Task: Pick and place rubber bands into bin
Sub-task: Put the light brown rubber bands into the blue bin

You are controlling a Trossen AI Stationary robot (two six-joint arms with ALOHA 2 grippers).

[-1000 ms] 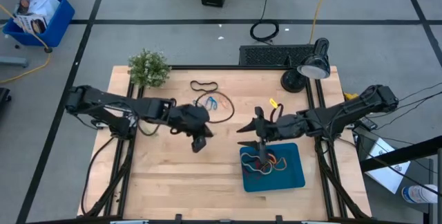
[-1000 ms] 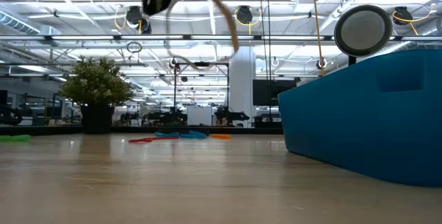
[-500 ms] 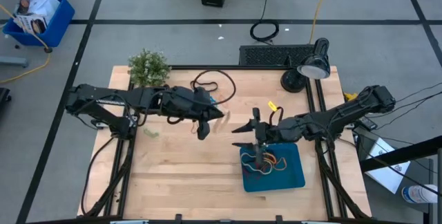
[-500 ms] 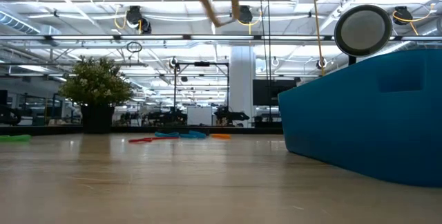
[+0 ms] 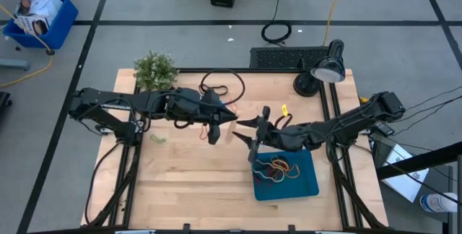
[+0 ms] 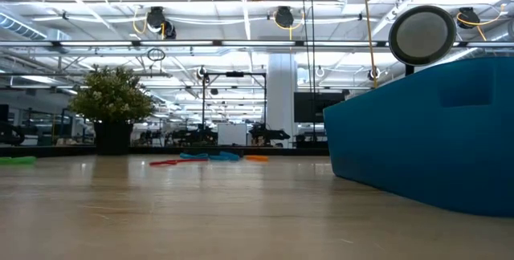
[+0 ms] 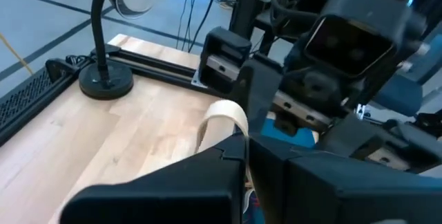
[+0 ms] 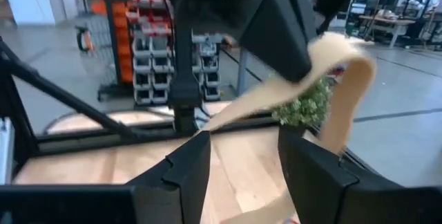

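My left gripper (image 5: 219, 123) is raised above the middle of the table, shut on a wide tan rubber band (image 7: 221, 117). The band's loop (image 8: 342, 65) hangs in front of my right gripper (image 5: 253, 131), which faces the left one, open, a finger on either side of the band's lower part. Whether those fingers touch it I cannot tell. The teal bin (image 5: 307, 183) stands on the table below the right arm with several rubber bands (image 5: 278, 169) inside. More bands, black (image 5: 216, 87) and blue (image 5: 224, 106), lie flat at the far middle of the table. My left gripper pinches the tan band between its two shut fingers at one end of the loop (image 7: 233, 126). The fingers come nearly level from the table's left, tipped a little down. The band is lifted clear of the table, and its free loop curls out past the fingertips.
A small potted plant (image 5: 155, 70) stands at the far left corner and a desk lamp (image 5: 321, 71) at the far right. A keyboard (image 5: 278, 58) lies beyond the far edge. The near half of the table, left of the bin, is bare wood (image 5: 195, 183).
My left gripper has risen with the tan band and tipped up toward level; the band has gone up with it, clear of the table. My right gripper has moved from above the bin toward the table's left, up to the left gripper, and has turned level.
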